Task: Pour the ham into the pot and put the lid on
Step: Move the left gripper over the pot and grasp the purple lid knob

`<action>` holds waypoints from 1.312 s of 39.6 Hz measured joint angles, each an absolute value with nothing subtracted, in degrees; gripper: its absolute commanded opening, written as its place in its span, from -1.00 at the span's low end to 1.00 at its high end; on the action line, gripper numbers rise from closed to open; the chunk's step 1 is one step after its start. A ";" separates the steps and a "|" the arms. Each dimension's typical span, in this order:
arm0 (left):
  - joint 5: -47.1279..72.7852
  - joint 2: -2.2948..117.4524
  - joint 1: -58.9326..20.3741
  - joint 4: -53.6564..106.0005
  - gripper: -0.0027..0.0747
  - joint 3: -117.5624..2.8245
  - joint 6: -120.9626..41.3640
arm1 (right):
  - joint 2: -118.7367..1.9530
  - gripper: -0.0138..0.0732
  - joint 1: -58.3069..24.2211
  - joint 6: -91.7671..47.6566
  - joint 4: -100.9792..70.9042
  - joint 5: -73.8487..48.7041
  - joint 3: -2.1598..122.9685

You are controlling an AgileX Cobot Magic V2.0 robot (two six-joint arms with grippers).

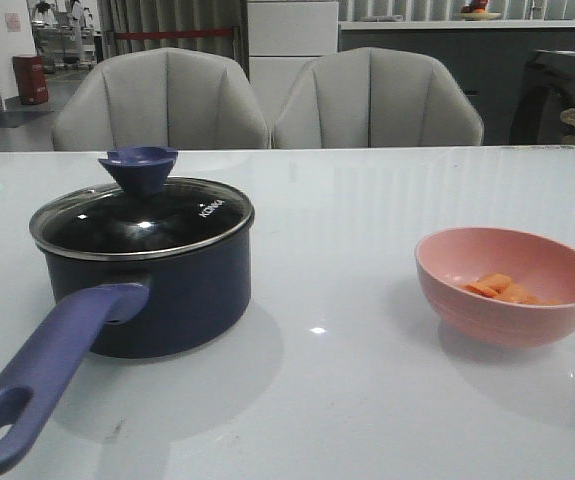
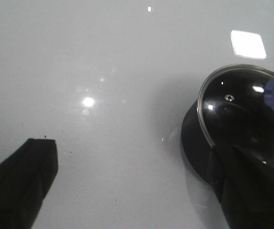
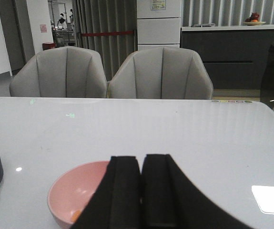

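Nothing begun: lid sitting on pot at frame left, ham in pink bowl at right. Left end effector spread apart, right end effector pressed together, empty. Next, probably: lifting lid by knob.

Navy pot, salmon-pink bowl, orange ham.

1. The table is a glossy white surface that mirrors the ceiling lights as bright spots.
2. The pot stands on its left part, the long handle reaching toward the near left edge.
3. The lid sits on the pot, not on the table.
4. The pink bowl stands on the right part, well apart from the pot, with the ham inside.
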State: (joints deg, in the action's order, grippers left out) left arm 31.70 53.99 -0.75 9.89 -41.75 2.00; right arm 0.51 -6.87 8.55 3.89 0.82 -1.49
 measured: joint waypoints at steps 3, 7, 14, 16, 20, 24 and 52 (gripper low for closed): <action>34.95 58.50 -0.75 10.42 0.85 -45.69 2.00 | 0.51 -0.37 -6.87 8.55 3.89 0.82 -1.49; 36.83 62.36 -0.75 10.95 0.85 -49.87 2.00 | 0.51 -0.37 -6.87 8.55 3.89 0.82 -1.49; 38.41 67.25 -1.73 12.15 0.85 -55.42 2.00 | 0.51 -0.37 -6.87 8.55 3.89 0.82 -1.49; 38.81 68.50 -2.95 12.26 0.85 -56.85 1.61 | 0.51 -0.37 -6.87 8.55 3.89 0.82 -1.49; 39.64 71.35 -6.39 12.52 0.85 -59.92 1.05 | 0.51 -0.37 -6.87 8.55 3.89 0.82 -1.49; 40.16 74.41 -10.11 12.66 0.85 -63.26 0.91 | 0.51 -0.37 -6.87 8.55 3.89 0.82 -1.49; 67.88 104.08 -20.60 9.05 0.86 -99.87 4.90 | 0.51 -0.37 -6.87 8.55 3.89 0.82 -1.49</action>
State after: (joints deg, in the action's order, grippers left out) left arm 67.88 104.08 -20.60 9.05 -99.87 4.90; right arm 0.51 -6.87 8.55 3.89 0.82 -1.49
